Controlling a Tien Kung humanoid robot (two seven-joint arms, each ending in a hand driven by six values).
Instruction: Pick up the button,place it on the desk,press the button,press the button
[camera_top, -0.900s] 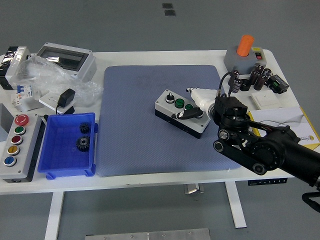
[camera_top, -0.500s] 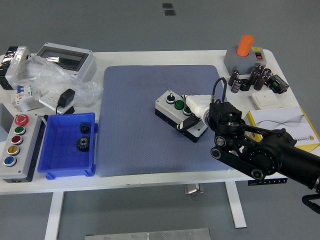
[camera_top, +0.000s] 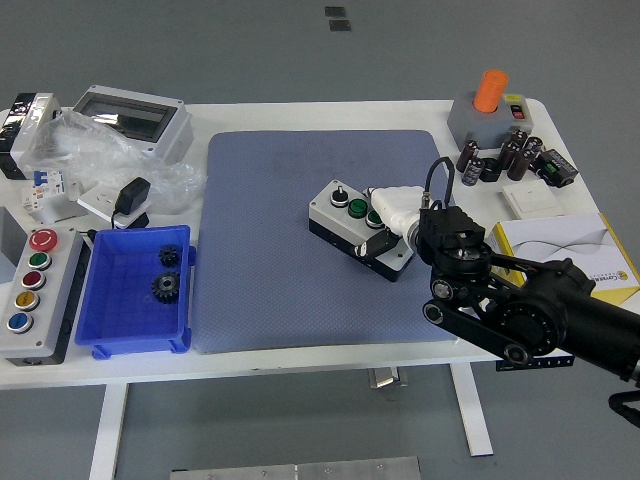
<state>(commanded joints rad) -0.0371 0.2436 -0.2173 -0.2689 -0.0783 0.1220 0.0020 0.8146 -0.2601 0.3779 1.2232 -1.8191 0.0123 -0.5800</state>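
Observation:
The button box (camera_top: 345, 215), grey with a black base, lies on the blue mat (camera_top: 270, 250). It carries a black knob and green buttons on top. My right hand (camera_top: 384, 226) is closed around the box's right end. Its white fingers (camera_top: 392, 205) lie over the top beside a green button, and the dark thumb (camera_top: 378, 246) presses the front face. The right end of the box is partly hidden under the hand. My left arm does not appear.
A blue bin (camera_top: 135, 292) with gears sits left of the mat, beside a multi-button panel (camera_top: 35, 290). Plastic bags, a grey enclosure (camera_top: 130, 118) and an adapter lie at the back left. An orange-topped device (camera_top: 488, 105), capacitors and a booklet (camera_top: 560, 240) crowd the right side.
My right hand has moved left over the box's right end. The thumb went from lying across the top to the front face. The box barely shifted.

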